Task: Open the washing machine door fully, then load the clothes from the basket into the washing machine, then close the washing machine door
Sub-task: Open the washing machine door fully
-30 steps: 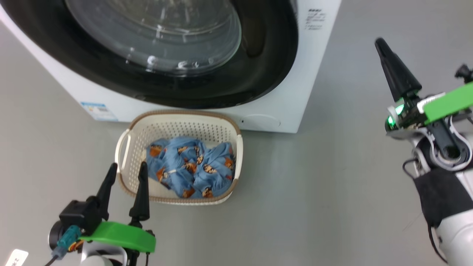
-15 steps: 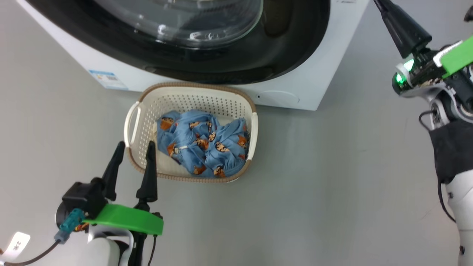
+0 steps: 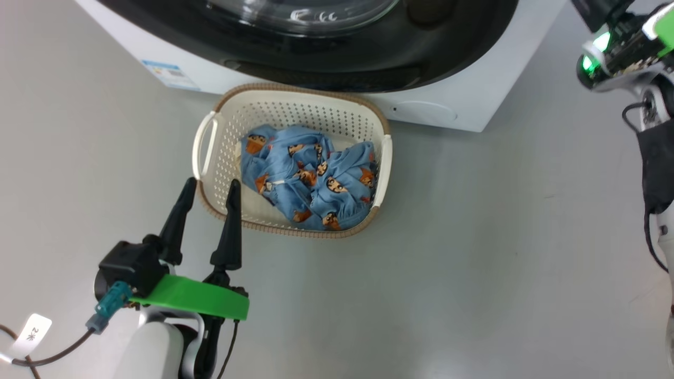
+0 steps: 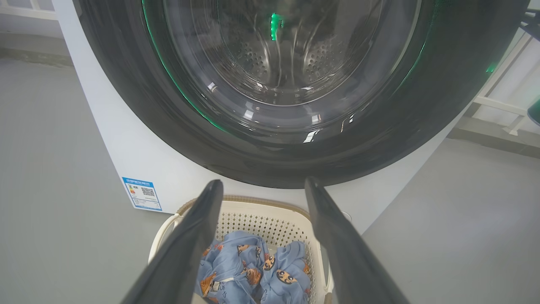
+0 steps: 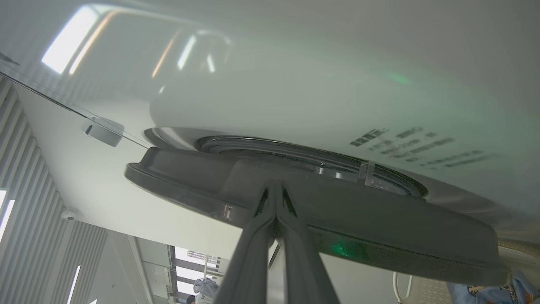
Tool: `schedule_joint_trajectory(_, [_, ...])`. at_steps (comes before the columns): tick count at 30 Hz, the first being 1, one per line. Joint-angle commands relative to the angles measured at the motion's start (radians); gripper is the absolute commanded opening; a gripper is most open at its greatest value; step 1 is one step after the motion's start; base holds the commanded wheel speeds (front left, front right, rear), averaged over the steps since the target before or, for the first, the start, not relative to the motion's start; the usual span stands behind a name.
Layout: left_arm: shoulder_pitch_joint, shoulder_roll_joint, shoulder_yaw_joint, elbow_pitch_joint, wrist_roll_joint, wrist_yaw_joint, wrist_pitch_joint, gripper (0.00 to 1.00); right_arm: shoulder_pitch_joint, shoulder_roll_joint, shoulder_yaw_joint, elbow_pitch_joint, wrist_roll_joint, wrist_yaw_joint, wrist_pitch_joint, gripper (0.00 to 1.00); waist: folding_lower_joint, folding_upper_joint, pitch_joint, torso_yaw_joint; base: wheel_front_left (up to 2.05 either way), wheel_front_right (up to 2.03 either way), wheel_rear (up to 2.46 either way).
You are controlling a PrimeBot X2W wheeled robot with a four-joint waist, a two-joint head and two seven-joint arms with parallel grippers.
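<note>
The white washing machine stands at the top of the head view, its black-rimmed glass door facing me. The cream basket sits on the floor right in front, holding blue printed clothes. My left gripper hovers open at the basket's near left corner, with nothing between its fingers. The left wrist view looks over the basket at the door. My right gripper is shut, its tips at the edge of the door, which stands slightly off the white front.
Grey floor surrounds the machine and basket, with wide free room to the right. A blue label marks the machine's lower left front. A white frame stands beside the machine. A tagged cable trails at my left arm.
The head view has shifted, so machine and basket sit higher and further right in it. My right gripper has moved closer to the door's edge. The left gripper holds its place by the basket.
</note>
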Motion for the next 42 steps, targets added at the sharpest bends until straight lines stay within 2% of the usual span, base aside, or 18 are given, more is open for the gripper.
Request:
schedule_joint_trajectory(1, [-0.023,0.019,0.026,-0.029,-0.012,0.007,-0.006,1.0,-0.022,0.003,0.005,-0.022,-0.013,0.002,0.005,0.0,0.0,0.0,0.019,0.016,0.0,0.0,0.0])
schedule_joint_trajectory(20, [-0.047,0.019,-0.021,-0.041,-0.035,0.021,-0.006,1.0,-0.098,0.001,0.014,0.02,-0.08,0.002,0.024,0.0,0.0,0.0,0.05,0.068,0.0,0.0,0.0])
schedule_joint_trajectory(42, [0.009,0.018,-0.001,0.0,0.001,0.004,-0.006,1.0,0.139,0.046,0.099,-0.098,-0.094,0.002,0.084,0.0,0.0,0.0,-0.069,0.02,0.0,0.0,0.0])
